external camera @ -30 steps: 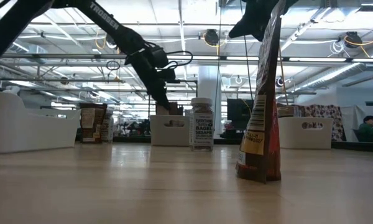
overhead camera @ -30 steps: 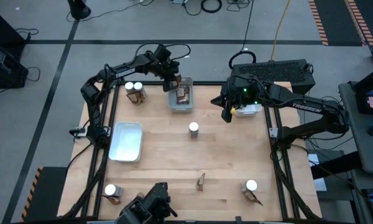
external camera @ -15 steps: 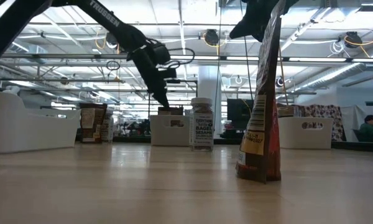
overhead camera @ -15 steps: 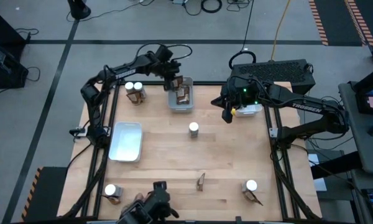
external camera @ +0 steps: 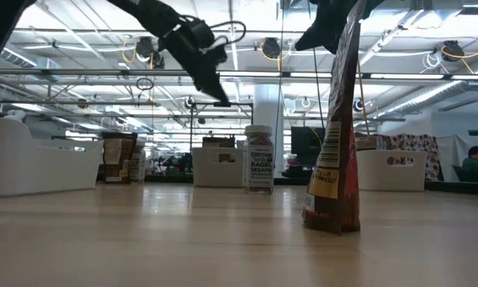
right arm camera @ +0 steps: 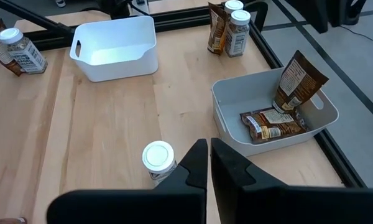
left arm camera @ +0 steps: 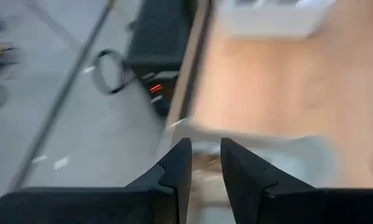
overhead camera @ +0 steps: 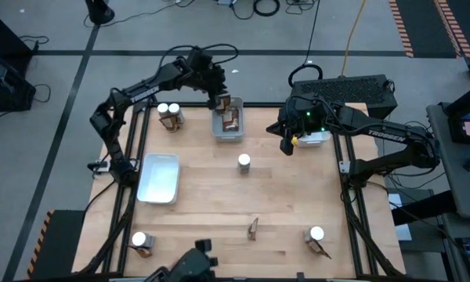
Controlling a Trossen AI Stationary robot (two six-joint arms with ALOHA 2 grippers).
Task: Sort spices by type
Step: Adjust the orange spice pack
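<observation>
Above the grey tray (overhead camera: 227, 130) at the counter's far edge, left gripper (overhead camera: 217, 97) hangs released, packets (overhead camera: 230, 119) inside; one leans on the wall, may topple. Right gripper (overhead camera: 286, 146) clenched, empty

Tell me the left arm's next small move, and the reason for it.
Probably swing the left gripper back down to the leaning packet in the grey tray. Its fingers hold nothing and hang above the grey tray, where two packets already lie.

Matt wooden table (overhead camera: 211, 196); smooth plastic trays (overhead camera: 159, 178); glossy packets (right arm camera: 275, 122)
</observation>
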